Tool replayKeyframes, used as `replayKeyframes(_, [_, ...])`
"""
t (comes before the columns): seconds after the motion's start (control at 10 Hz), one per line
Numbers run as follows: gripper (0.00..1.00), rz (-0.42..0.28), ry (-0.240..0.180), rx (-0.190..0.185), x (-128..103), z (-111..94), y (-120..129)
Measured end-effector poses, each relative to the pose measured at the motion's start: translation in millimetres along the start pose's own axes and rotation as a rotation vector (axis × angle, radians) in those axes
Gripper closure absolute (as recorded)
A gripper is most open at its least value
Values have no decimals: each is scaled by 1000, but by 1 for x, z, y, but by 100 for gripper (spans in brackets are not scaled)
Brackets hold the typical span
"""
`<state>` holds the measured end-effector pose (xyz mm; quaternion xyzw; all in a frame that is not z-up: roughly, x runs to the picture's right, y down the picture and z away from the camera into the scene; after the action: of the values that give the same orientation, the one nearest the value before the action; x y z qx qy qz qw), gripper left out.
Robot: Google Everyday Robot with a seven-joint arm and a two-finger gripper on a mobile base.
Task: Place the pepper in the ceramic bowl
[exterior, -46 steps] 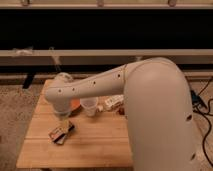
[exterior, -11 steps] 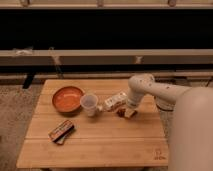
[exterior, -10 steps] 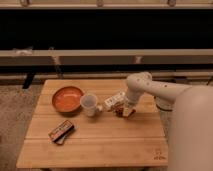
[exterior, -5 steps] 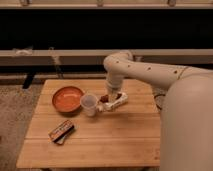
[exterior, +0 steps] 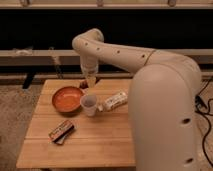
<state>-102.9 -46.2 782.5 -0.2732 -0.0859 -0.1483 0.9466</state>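
Note:
The ceramic bowl (exterior: 67, 99), orange inside with a brown rim, sits on the left part of the wooden table (exterior: 100, 145). My gripper (exterior: 89, 82) hangs from the white arm just behind the bowl's far right rim, high over the table. A small dark red lump (exterior: 83, 85) that looks like the pepper shows at the gripper's tip. It is held above the table.
A translucent plastic cup (exterior: 89, 105) stands right of the bowl. A white oblong packet (exterior: 115, 100) lies right of the cup. A dark snack bar (exterior: 61, 131) lies near the table's front left. My bulky white arm (exterior: 160, 100) covers the table's right side.
My gripper has moved from the packet's right end leftwards and back, over the cup, to the bowl's far right rim. The dark red lump no longer lies by the packet.

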Motion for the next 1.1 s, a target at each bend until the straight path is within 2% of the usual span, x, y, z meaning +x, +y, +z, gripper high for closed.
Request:
replayKeyframes(0.1, [100,-34,-2,11,-14,6,-13])
replayKeyframes(0.2, [96,-74,-13,29,-30,15,-28])
replayKeyframes(0.3, [90,-92,-21,33,-37,22,-34])
replayKeyframes(0.5, [69,-118,-51,28,-47,54,-38])
replayKeyframes(0.7, [51,-124,-97,12,-55,85,-34])
replayKeyframes(0.9, [34,-139,-154,-1,-76,111,-34])
replayKeyframes(1.1, [33,-160,-189,2,-99,118,-42])
